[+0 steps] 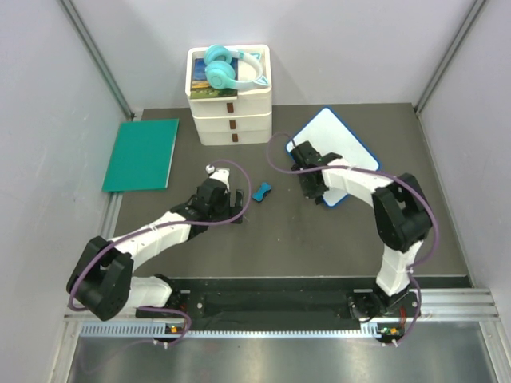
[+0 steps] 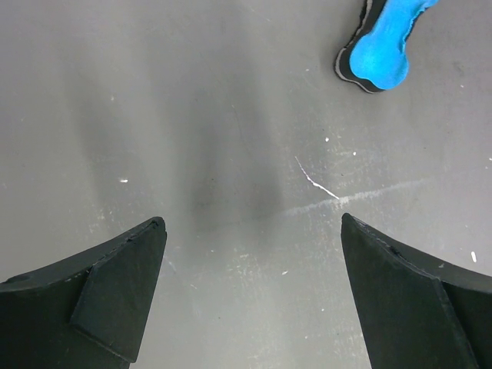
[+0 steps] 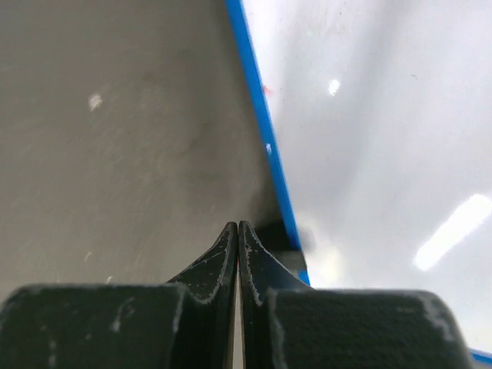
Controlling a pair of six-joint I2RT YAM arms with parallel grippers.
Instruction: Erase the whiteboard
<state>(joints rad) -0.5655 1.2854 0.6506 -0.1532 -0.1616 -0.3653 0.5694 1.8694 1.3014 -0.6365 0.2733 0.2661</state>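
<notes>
Well, we guess the whiteboard (image 3: 384, 154), just right of our pressed-together right gripper (image 3: 237, 227), is light, stiff, slippery: pinch its edge.

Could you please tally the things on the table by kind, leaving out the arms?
whiteboard: 1
eraser: 1
mat: 1
boxes: 3
headphones: 1
book: 1
Total: 8

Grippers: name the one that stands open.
The left gripper, jaws wide apart over the table near the blue eraser; the right gripper is shut beside the whiteboard.
</notes>
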